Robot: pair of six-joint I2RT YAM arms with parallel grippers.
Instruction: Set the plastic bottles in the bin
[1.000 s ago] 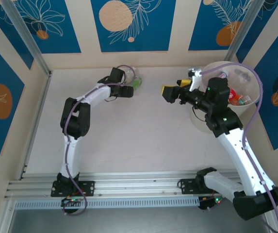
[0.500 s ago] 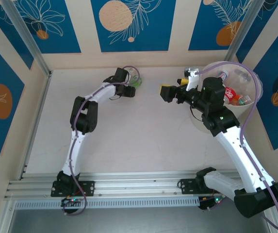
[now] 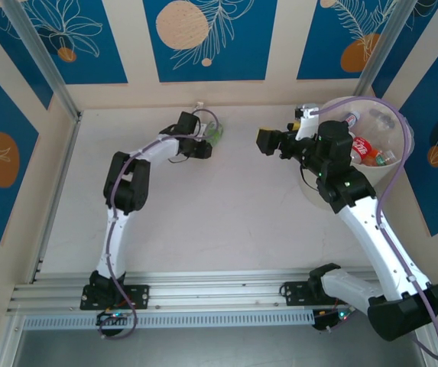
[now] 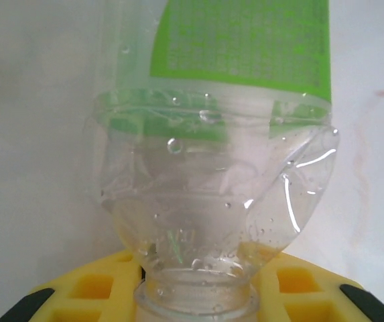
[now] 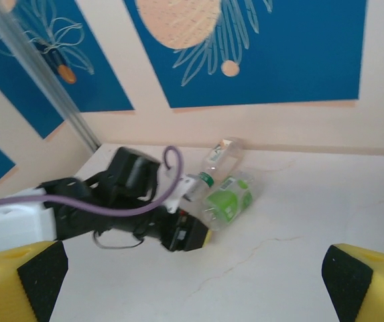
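A clear bottle with a green label lies near the back wall. Its uncapped neck points at my left gripper. In the left wrist view the bottle looms close. Its neck rests right at the yellow pads and hides the gap between them. A second clear bottle with a green neck ring lies just behind it, also seen in the right wrist view. My right gripper hangs open and empty beside the pale bin. The bin holds a red-labelled bottle and others.
The back wall runs close behind both lying bottles. The bin stands in the far right corner, with the right forearm crossing its near rim. A metal rail spans the table's near edge.
The left arm's elbow swung right, then back a little, while its gripper stayed at the green-labelled bottle. The right gripper turned, so its yellow pad shows less in the top view.
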